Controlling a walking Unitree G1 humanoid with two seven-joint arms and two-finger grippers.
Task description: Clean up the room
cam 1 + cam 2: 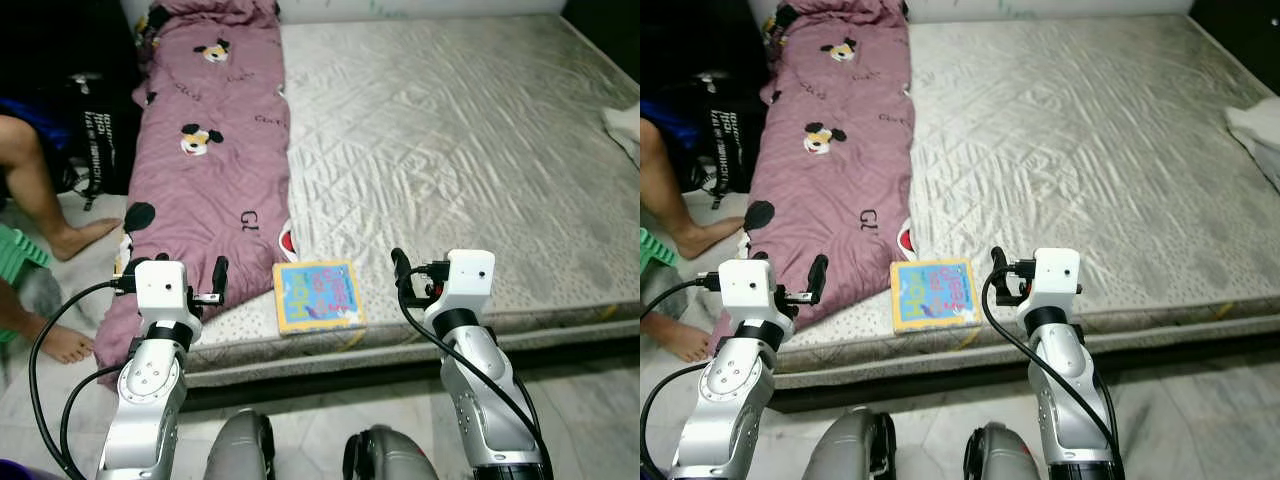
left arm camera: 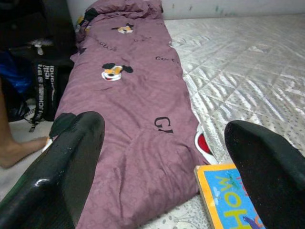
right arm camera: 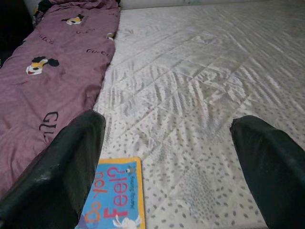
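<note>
Left eye view: my left pincer (image 1: 215, 283) hovers at the bed's (image 1: 470, 130) near edge, over the purple blanket's (image 1: 205, 170) lower end; fingers spread wide, nothing held. My right pincer (image 1: 400, 272) hovers above the mattress, also spread wide and empty. The picture book (image 1: 317, 295) lies flat on the bed between them, at 3 o'clock from my left pincer and 9 o'clock from my right, touching neither. A person's bare legs (image 1: 45, 215) at 9 o'clock, beside a black bag (image 1: 100, 140)
</note>
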